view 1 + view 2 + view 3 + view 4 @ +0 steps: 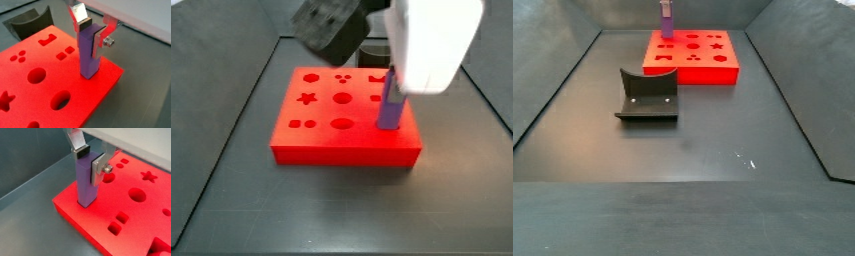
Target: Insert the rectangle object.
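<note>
The rectangle object (89, 55), a slim purple-blue bar, stands upright on the red block (40, 95) with its lower end in a slot close to one corner of the block. In both wrist views the gripper (93, 31) is closed on the bar's upper part: one silver finger (81, 143) with its dark pad lies against one face and the other finger (101, 164) presses the opposite face.

In a side view the bar (386, 105) rises near the block's edge at about 3 o'clock from the block's centre, and the white arm body (432, 40) hides its top. The block's upper face (325, 115) carries shaped holes, among them a star (306, 98), circles and an oval.

In a side view taken from farther away the red block (694, 60) sits at the far end of the dark floor (714, 150), with the bar (667, 20) upright at its far corner, toward 11 o'clock. The dark grey curved holder (648, 96) stands apart from the block, toward 7 o'clock from it.
</note>
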{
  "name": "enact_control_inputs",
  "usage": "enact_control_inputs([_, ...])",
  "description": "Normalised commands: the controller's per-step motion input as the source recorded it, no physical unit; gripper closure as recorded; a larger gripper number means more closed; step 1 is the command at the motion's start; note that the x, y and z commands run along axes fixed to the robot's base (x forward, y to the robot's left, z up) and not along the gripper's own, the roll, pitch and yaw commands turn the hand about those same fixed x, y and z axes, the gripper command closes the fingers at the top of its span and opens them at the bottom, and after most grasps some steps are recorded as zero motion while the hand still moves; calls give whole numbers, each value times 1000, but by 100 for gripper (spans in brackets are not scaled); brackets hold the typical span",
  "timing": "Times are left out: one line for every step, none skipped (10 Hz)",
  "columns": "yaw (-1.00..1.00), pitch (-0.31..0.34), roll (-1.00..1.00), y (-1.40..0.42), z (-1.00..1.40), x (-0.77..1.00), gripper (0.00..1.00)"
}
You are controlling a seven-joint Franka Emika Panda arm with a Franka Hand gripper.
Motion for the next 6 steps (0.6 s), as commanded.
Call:
enact_control_inputs([0, 0, 63, 0, -200, 0, 100])
enact_control_inputs([0, 0, 0, 20, 0, 14, 100])
enact_control_inputs([0, 46, 144, 0, -597, 354, 100])
enact_control_inputs([-26, 0, 96, 0, -1000, 309, 100])
enact_control_inputs([-31, 0, 10, -9, -1000, 311, 100])
enact_control_inputs([-9, -10, 0, -9, -1000, 320, 100])
